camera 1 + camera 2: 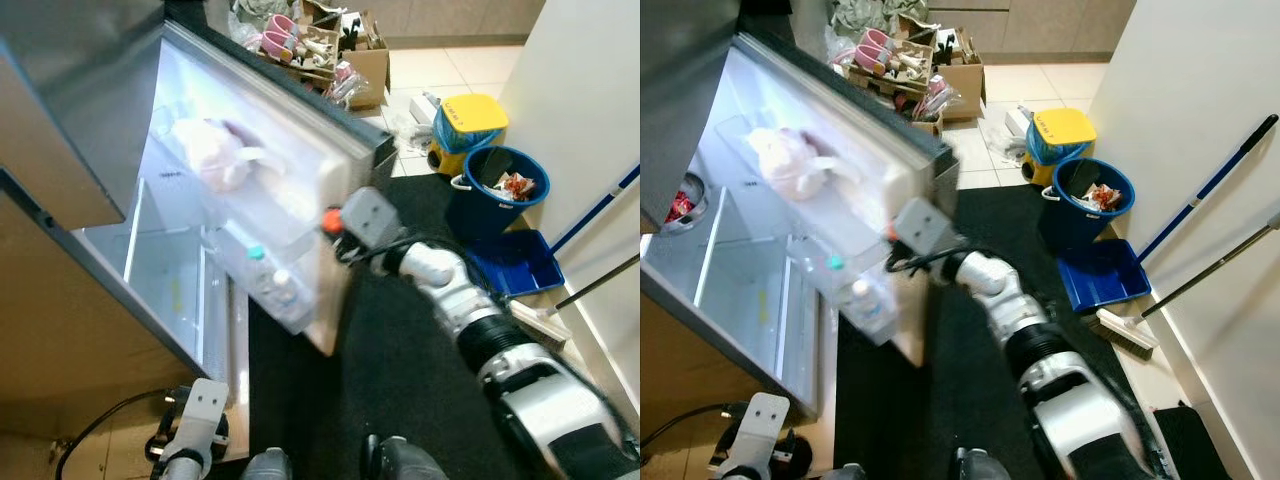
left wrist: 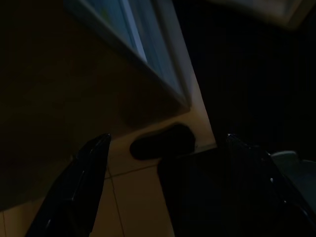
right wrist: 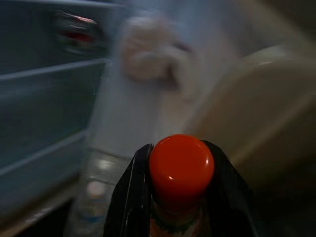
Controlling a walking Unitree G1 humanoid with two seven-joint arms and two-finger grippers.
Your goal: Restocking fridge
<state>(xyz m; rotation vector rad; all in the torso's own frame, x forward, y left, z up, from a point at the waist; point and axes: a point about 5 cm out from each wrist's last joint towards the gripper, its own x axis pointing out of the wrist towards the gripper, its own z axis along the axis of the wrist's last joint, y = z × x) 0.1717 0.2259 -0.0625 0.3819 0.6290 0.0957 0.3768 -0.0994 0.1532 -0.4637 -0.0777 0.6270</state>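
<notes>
1. The right gripper (image 3: 180,197) is clamping a red-capped bottle (image 3: 181,170) between its black fingers (image 3: 127,197), just beside the open fridge door (image 1: 335,185).
2. Two bottles are standing in the lower door shelf (image 1: 290,310); a pink bag (image 1: 215,155) is sitting above.
3. The left gripper (image 2: 163,163) is hanging low with fingers spread apart, near the floor (image 2: 143,207).

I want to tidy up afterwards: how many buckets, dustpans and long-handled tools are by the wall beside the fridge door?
Bucket: 1
Dustpan: 1
Long-handled tools: 2
Total: 4
</notes>
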